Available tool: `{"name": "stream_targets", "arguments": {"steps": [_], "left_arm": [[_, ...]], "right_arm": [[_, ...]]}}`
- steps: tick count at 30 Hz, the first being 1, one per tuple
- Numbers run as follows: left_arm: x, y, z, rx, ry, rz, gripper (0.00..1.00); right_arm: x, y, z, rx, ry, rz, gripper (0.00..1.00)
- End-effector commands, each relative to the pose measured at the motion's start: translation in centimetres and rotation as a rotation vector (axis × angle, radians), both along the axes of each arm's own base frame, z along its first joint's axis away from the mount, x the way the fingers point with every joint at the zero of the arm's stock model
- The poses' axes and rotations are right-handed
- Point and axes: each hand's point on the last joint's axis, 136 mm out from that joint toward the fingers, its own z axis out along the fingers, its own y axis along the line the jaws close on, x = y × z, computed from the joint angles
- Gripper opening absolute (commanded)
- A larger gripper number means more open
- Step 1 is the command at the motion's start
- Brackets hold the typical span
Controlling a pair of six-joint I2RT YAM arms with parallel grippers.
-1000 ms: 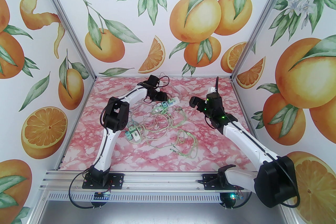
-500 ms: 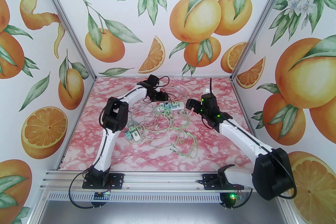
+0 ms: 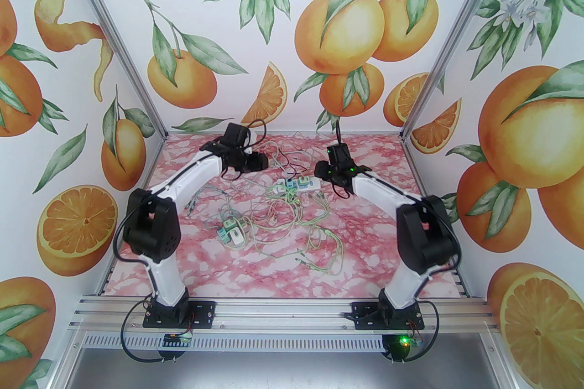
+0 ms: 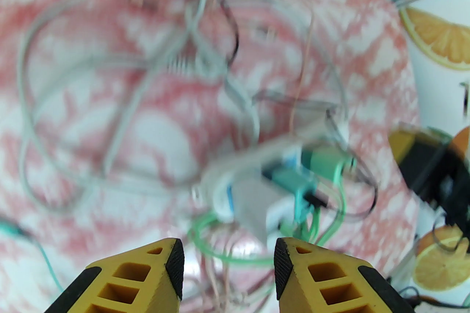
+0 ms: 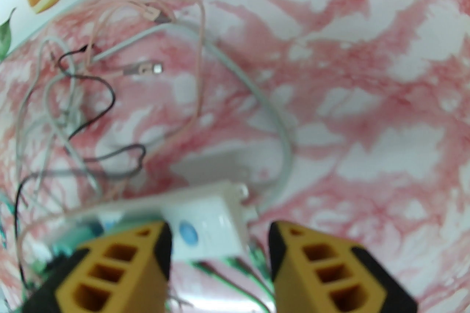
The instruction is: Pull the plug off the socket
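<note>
A white power strip, the socket, lies at the middle back of the pink marbled table, with teal and green plugs in its left half. In the right wrist view my right gripper is open, and its yellow fingers straddle the strip's white right end, with a gap on the right side. In the top view that gripper sits at the strip's right end. My left gripper is open and holds nothing. It hovers back-left of the strip and its teal plugs, and appears in the top view too.
Loose grey, black and pink cables tangle behind the strip. Green cable loops spread toward the front. A second cluster of teal and white adapters lies left of centre. Walls with orange prints close in three sides.
The left arm drew back and left, off the strip. The right gripper swung left onto the strip's right end, and its jaws narrowed.
</note>
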Motion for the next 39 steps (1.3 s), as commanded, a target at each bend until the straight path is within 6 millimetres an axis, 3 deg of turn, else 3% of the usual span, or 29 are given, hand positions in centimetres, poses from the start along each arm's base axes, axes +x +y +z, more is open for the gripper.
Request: {"name": "stream_targets", "arguments": {"steps": [1,3,6,13,17,23,25,29,35,39], "left_arm": [[-2.6,-0.6,-0.8,0.0,0.031,0.076,0.42],[-4.3,-1.0,-1.7,-0.001,0.064,0.089,0.36],[-5.5,-1.7,-2.6,-0.016,0.091,0.095,0.36],[-5.0,-2.5,-5.7,0.022,0.13,0.086,0.35],[-3.3,-2.6,-7.3,0.062,0.14,0.082,0.35],[-1.9,-2.5,-8.0,0.099,0.137,0.077,0.35],[-0.2,-2.5,-8.4,0.13,0.122,0.063,0.37],[1.5,-2.8,-9.1,0.151,0.103,0.04,0.37],[3.9,-3.8,-9.9,0.156,0.07,0.004,0.39],[4.0,-2.9,-9.9,0.189,0.065,0.005,0.39]], "right_arm": [[1.0,0.9,-1.8,0.024,0.083,0.036,0.51],[1.7,1.1,-3.1,0.027,0.116,0.041,0.5],[2.1,1.2,-4.9,0.058,0.167,0.048,0.46],[0.1,1.7,-8.0,0.109,0.285,0.087,0.42],[-2.5,1.3,-7.6,0.126,0.293,0.086,0.42],[-5.2,1.2,-7.1,0.134,0.297,0.094,0.42],[-8.8,1.7,-7.4,0.134,0.323,0.111,0.42],[-11.4,2.9,-7.2,0.169,0.334,0.129,0.41],[-12.8,4.6,-5.6,0.169,0.314,0.167,0.43],[-12.5,4.0,-4.6,0.124,0.286,0.159,0.43]]}}
